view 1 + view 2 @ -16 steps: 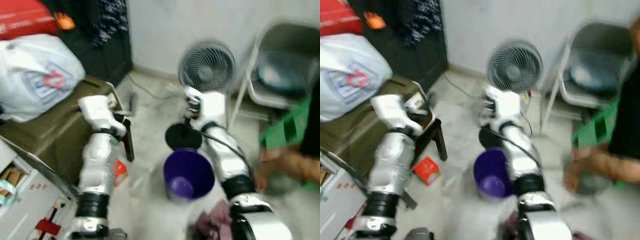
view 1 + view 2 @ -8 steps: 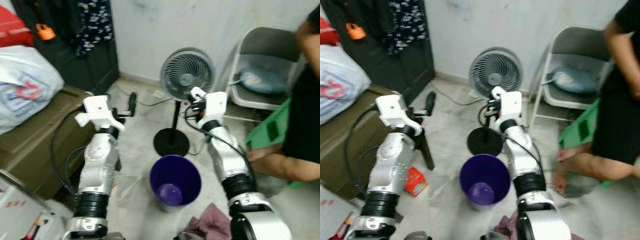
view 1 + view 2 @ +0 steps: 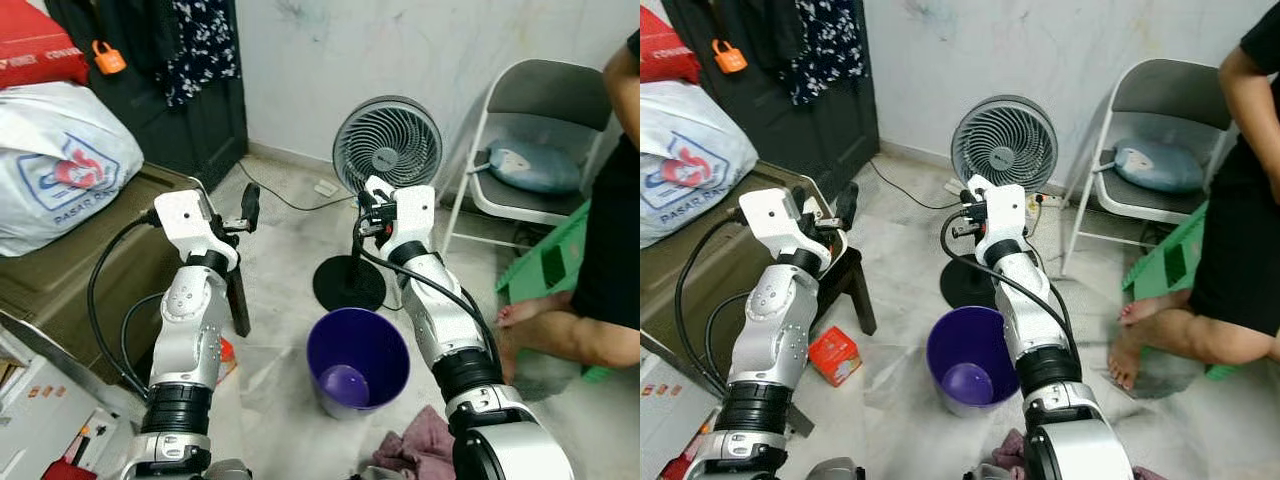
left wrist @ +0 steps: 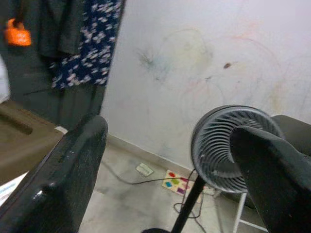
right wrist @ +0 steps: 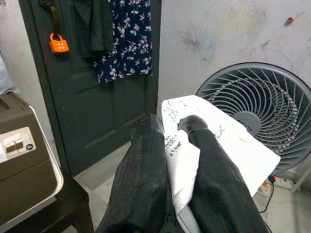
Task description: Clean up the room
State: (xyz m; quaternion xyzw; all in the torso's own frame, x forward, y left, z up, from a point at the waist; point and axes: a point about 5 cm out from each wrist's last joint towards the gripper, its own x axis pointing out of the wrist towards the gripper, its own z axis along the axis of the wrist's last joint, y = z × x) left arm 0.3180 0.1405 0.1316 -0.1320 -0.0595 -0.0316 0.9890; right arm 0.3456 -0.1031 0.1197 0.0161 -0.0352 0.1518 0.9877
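My right gripper (image 5: 172, 160): raised, clenched on a crumpled sheet of paper (image 5: 218, 145), fan (image 3: 388, 148) just behind it, purple bucket (image 3: 358, 358) below and nearer me. My left gripper (image 4: 165, 179): raised, fingers spread, holding nothing; black stool (image 3: 845, 275) beneath it. Person's foot (image 3: 1130, 355) beside the bucket

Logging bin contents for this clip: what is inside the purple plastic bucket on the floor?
The purple plastic bucket shows a rounded purple shape at its bottom; what it is cannot be told. Its near inner wall is hidden by the rim.
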